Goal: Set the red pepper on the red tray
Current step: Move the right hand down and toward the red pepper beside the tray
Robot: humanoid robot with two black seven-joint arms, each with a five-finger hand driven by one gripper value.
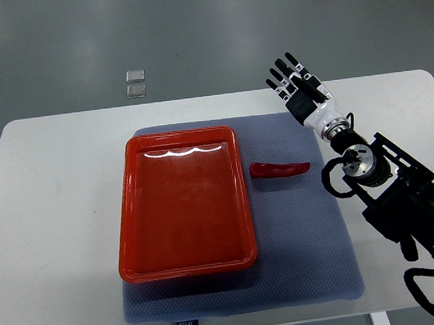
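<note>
white table (58,185), red pepper (279,169) beside red tray (182,201) — right hand (294,82) above, apart

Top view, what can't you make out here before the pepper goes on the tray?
- Left arm: outside the top view, so its state is unknown.
- Right hand: fingers spread, but the palm side faces away.
- Red pepper: its underside on the blue mat is hidden.
- Small label at the mat's near edge: too small to read.
- Red tray: glare hides part of its far floor.
</note>
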